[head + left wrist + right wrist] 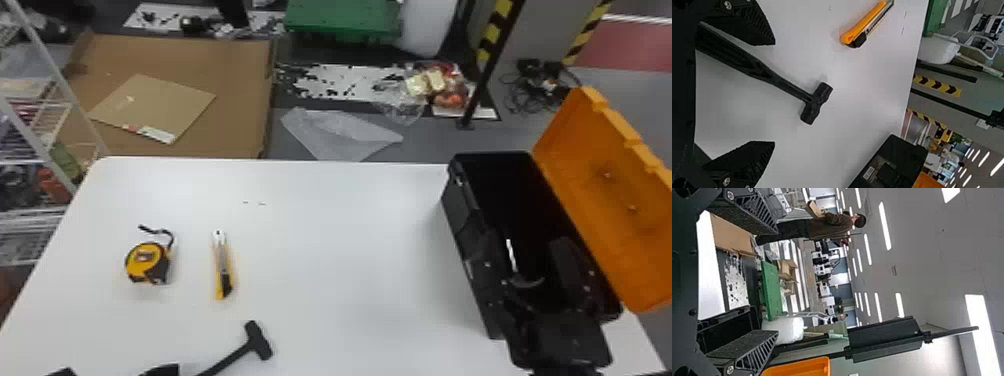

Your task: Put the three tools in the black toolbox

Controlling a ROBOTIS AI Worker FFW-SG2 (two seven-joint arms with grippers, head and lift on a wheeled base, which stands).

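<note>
On the table (350, 225) | hammer (766, 73) | long axis diagonal | head far-right

Tools, three total: one tape measure (145, 262), one utility knife (223, 265), one hammer (257, 341). One toolbox (467, 227), one lid (612, 200). One table (340, 250), one green platform (345, 16).

Smooth white desk (340, 240) with a soft sheen, matt black plastic toolbox (462, 215), orange plastic lid (610, 200) — slightly glossy, dull black hammer (817, 102), metal-bladed knife (223, 265) — yellow plastic body, brown cardboard (230, 100)
</note>
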